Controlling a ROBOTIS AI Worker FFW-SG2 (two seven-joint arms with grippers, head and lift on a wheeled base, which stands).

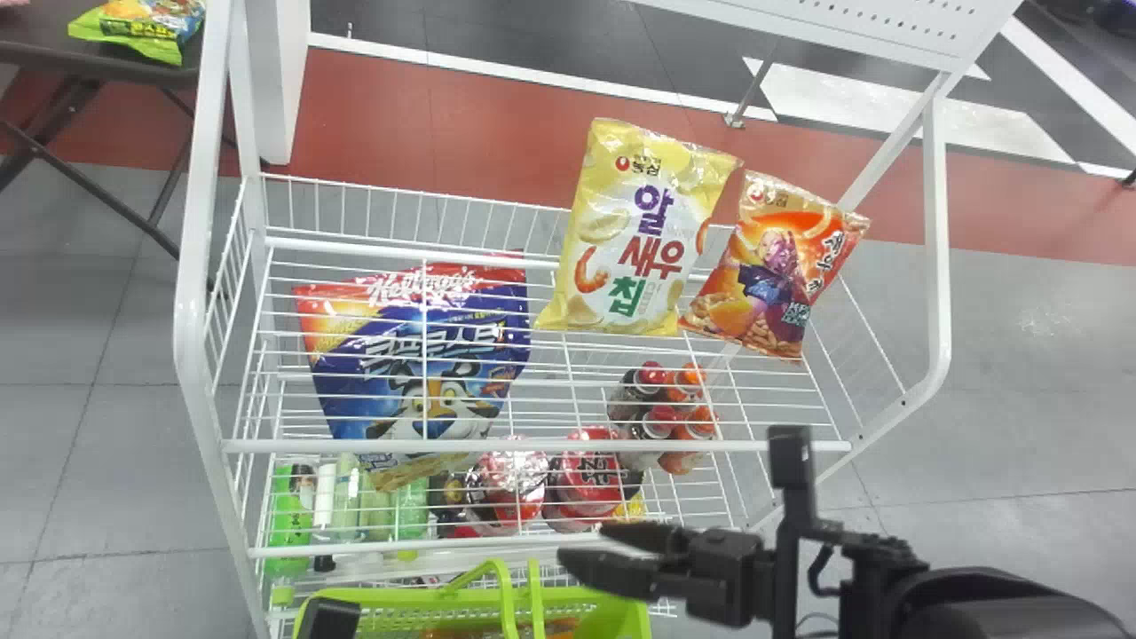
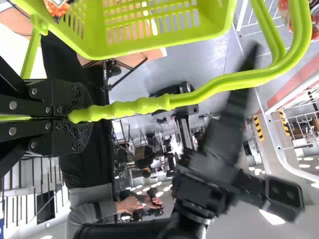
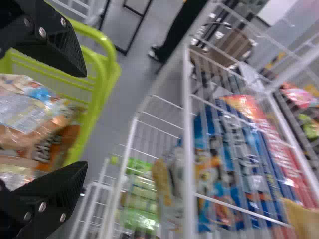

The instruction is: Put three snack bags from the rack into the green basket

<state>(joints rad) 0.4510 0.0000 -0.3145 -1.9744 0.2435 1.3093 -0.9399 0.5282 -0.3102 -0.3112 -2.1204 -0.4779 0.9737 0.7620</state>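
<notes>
Right gripper (image 3: 83,119) found with fingers parted and nothing between them, at the near side of the basket area, lower centre of the head frame; left gripper (image 2: 75,117) closed on the handle (image 2: 144,105) of the green basket (image 1: 399,596), bottom centre. At least two snack bags (image 3: 35,112) lie inside the basket; whether they make up the full three cannot be confirmed. On the rack (image 1: 532,446), a yellow bag (image 1: 635,240) stands upper centre, an orange bag (image 1: 777,271) just to its right, and a blue bag (image 1: 417,355) left of centre. Principal hazard: the spread fingers are close to the basket handles and could hook one on moving off, pulling the basket against its single hold and tipping it. Should another bag be required, slack, slippery film could slide out of a shallow pinch, and a push from the front could send either upright bag over the low rear rail. A low forearm could also strike the front rail. Surface: white open wire, whose gaps could catch a bag's corner or a fingertip. Below sit green bottles (image 1: 288,524) and red-topped tubs (image 1: 590,470). Room: grey floor crossed by a red band; dark table (image 1: 35,40), upper left, bearing a green packet (image 1: 146,31).
</notes>
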